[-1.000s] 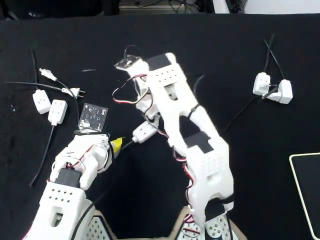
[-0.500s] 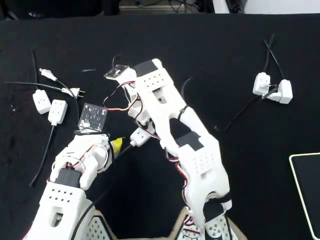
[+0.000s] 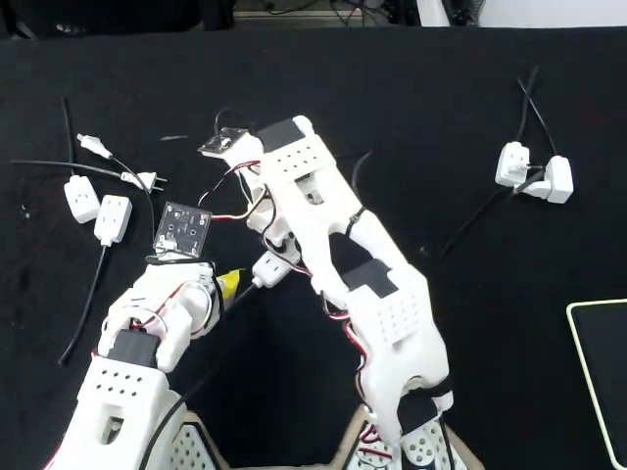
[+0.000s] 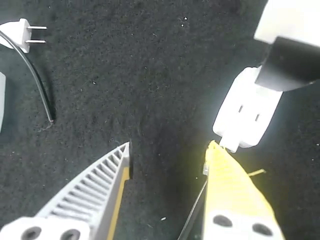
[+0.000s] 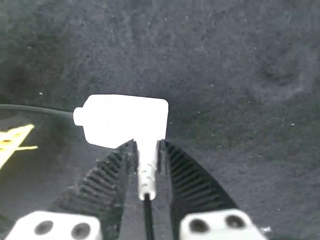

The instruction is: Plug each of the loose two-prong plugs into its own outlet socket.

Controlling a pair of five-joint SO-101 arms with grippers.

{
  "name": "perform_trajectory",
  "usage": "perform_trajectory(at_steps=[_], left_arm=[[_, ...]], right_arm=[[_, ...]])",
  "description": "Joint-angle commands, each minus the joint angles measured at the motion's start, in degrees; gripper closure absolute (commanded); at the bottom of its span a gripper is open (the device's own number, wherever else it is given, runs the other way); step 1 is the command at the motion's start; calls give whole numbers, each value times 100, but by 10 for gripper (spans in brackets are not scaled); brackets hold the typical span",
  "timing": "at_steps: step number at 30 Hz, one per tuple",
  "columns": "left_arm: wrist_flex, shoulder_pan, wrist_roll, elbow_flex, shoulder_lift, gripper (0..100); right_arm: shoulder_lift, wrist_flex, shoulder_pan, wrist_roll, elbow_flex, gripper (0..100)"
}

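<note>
My right gripper (image 3: 279, 257) (image 5: 148, 150) is shut on the ribbed neck of a white plug (image 5: 147, 167) with a black cord. The plug meets the side of a white socket block (image 5: 122, 120) (image 3: 271, 266) (image 4: 247, 112), held just above the black table. The block's two slots face the left wrist camera. My left gripper (image 3: 220, 284) (image 4: 170, 147) is open with nothing between its fingers. Its yellow fingertip (image 4: 220, 160) is right at the block's cord end. Two loose plugs (image 3: 95, 146) (image 3: 147, 179) lie at the far left, one of them (image 4: 22, 32) in the left wrist view.
Two white sockets (image 3: 81, 199) (image 3: 113, 218) lie at the left beside the loose plugs. Another pair of white socket blocks (image 3: 512, 164) (image 3: 558, 179) with black cords sits far right. A dark slab with a light rim (image 3: 600, 372) is at the right edge.
The right arm has swung left and slightly nearer, carrying the plug and socket block up to my left gripper's yellow finger. The left arm has not moved.
</note>
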Motion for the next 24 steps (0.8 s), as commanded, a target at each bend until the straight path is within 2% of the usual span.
perform_trajectory(at_steps=[1,9,13,16,19,24], left_arm=[[26,-48,18,-171,-88,755],[35,-523,53,-207,-88,755],[123,-769,26,-286,-88,755],[642,-1121,-255,-382,-88,753],[1187,-1780,-888,-382,-88,755],[1363,-3310,-1011,-338,-97,755]], right_arm=[[-549,-88,-167,0,-136,825],[-1587,-62,-167,79,-127,805],[-2070,53,-176,949,171,805],[-2193,35,-176,1626,532,804],[-2202,35,-176,2321,743,804],[-2237,44,-475,3191,1147,785]])
